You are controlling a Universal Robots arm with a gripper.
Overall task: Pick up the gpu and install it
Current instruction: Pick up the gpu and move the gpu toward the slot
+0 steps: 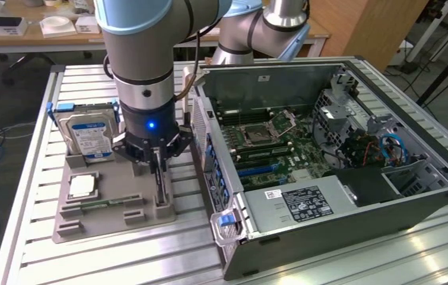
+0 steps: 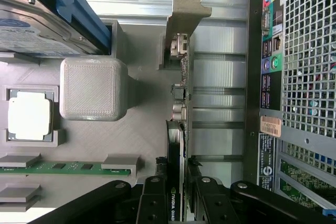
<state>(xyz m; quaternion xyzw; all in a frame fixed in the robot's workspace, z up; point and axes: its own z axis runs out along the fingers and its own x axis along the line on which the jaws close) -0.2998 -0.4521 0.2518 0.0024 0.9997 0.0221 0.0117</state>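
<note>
While the gpu (image 2: 178, 129) stands on edge in its grey tray (image 2: 147, 140) — the hand (image 2: 177, 163) clamps it.

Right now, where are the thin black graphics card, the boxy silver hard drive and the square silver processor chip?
thin black graphics card (image 2: 179, 109): wrist view, its upward edge.
boxy silver hard drive (image 1: 89, 135): exterior view, label.
square silver processor chip (image 2: 30, 119): wrist view, lid.

One boxy silver hard drive with blue-white label (image 1: 89, 135), one small square silver processor chip (image 2: 30, 115), one green memory stick (image 2: 63, 167), one thin black circuit card with silvery bracket (image 2: 175, 150), one grey plastic tray (image 1: 109, 228), one open black computer case (image 1: 342, 230) at right.
</note>
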